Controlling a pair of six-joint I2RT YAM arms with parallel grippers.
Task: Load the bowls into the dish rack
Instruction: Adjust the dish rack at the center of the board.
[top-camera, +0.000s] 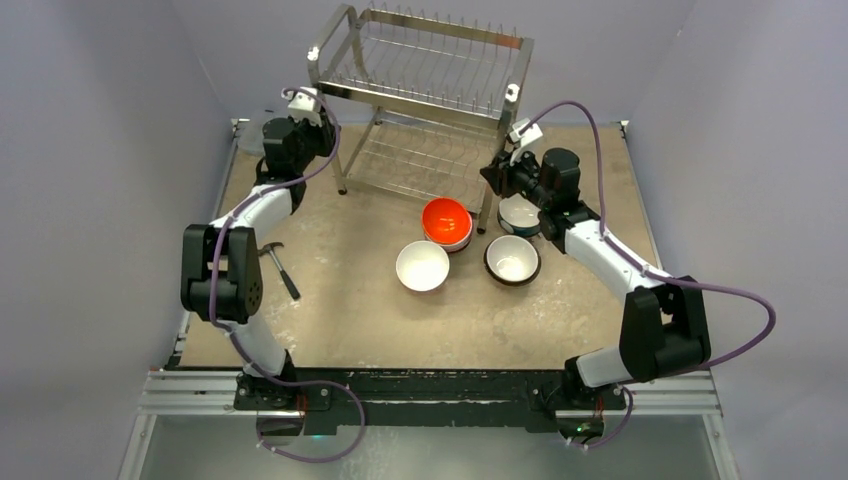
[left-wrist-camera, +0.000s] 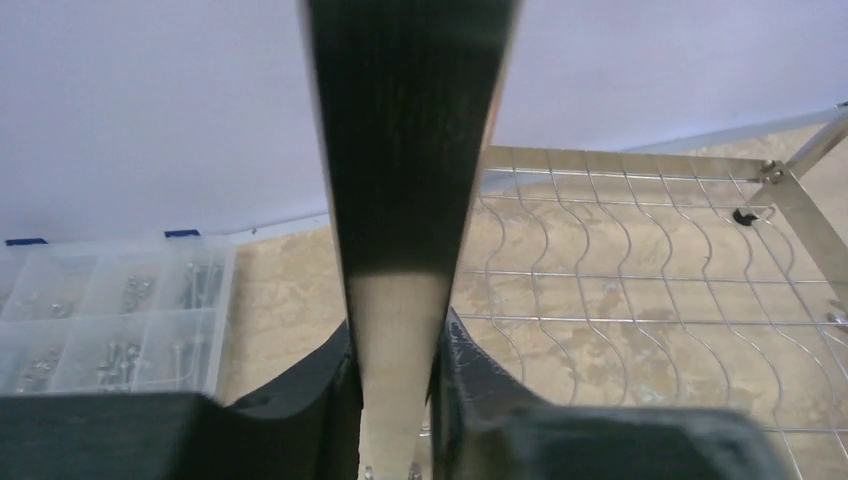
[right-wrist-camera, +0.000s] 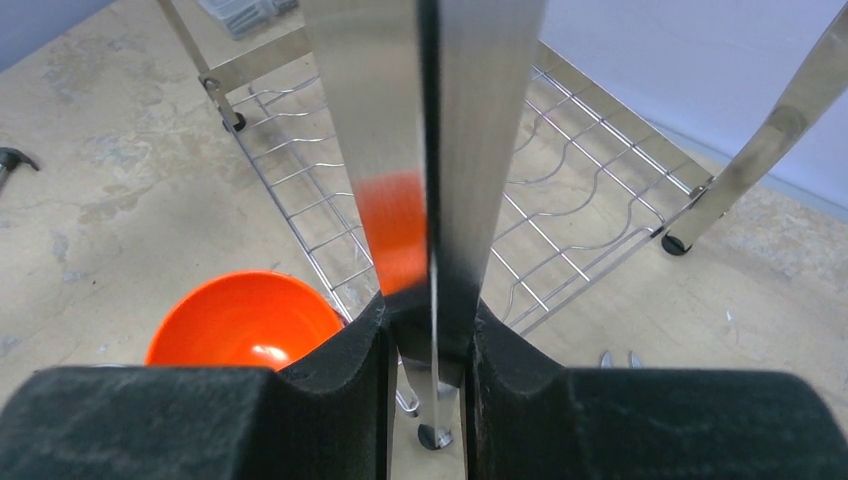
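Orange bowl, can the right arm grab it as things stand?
Probably not yet: the right gripper is clamped on the dish rack leg. The orange bowl lies uncovered just beside it, so after letting go, likely yes.

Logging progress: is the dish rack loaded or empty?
Empty: both tiers of the dish rack show bare wire; all five bowls sit on the table in front of it.
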